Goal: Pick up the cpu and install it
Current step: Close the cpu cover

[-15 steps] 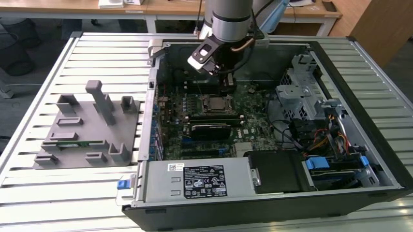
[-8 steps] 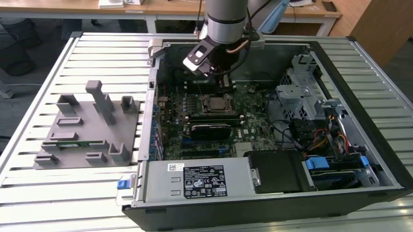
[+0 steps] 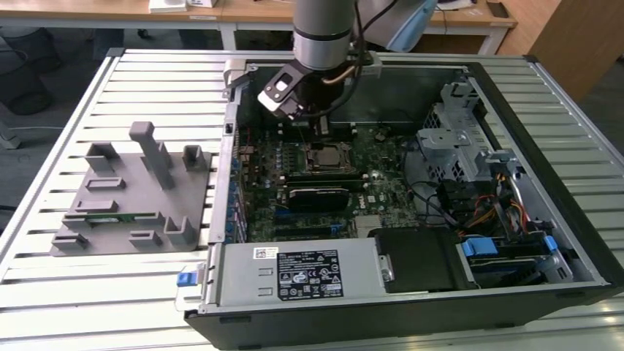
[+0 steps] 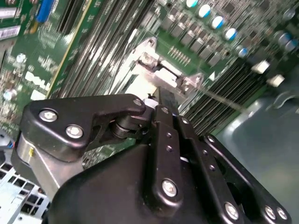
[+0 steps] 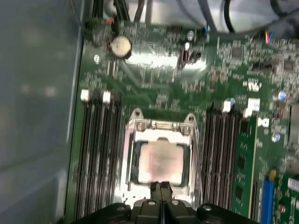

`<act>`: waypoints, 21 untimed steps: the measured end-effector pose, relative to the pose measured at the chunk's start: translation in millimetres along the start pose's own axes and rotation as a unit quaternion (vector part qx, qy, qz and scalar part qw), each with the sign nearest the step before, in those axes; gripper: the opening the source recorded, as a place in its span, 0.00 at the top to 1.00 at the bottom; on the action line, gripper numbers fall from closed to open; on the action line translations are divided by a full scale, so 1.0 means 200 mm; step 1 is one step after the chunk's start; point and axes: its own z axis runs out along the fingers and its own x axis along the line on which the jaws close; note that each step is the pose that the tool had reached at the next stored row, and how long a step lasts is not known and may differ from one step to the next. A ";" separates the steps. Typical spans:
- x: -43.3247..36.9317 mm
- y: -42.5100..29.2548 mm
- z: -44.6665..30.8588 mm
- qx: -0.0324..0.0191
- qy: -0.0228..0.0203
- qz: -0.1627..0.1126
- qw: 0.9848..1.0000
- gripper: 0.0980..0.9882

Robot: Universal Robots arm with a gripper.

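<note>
Jaws (image 5: 161, 188) pressed together, at cpu's (image 5: 161, 161) near edge — cpu seated in socket frame (image 5: 159, 128)

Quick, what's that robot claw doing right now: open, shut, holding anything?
Gripper: shut, holding nothing, fingertips right at the edge of the silvery square cpu lying in its socket.

Open computer case (image 3: 575, 241) sat on slatted table (image 3: 58, 292). Parts fixture (image 3: 127, 197) lay at exterior view's left of case. Motherboard (image 3: 381, 190) lay inside case. In first wrist view, cpu (image 5: 161, 161) sat in socket frame (image 5: 160, 125), between memory slots (image 5: 100, 154); gripper (image 5: 162, 189) touched cpu's near edge.
</note>
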 end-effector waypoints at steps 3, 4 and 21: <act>0.002 -0.014 0.017 0.000 0.000 0.000 1.000 0.99; 0.002 -0.015 0.025 0.000 0.000 0.000 1.000 0.99; 0.004 -0.008 0.106 0.000 0.001 0.000 1.000 0.99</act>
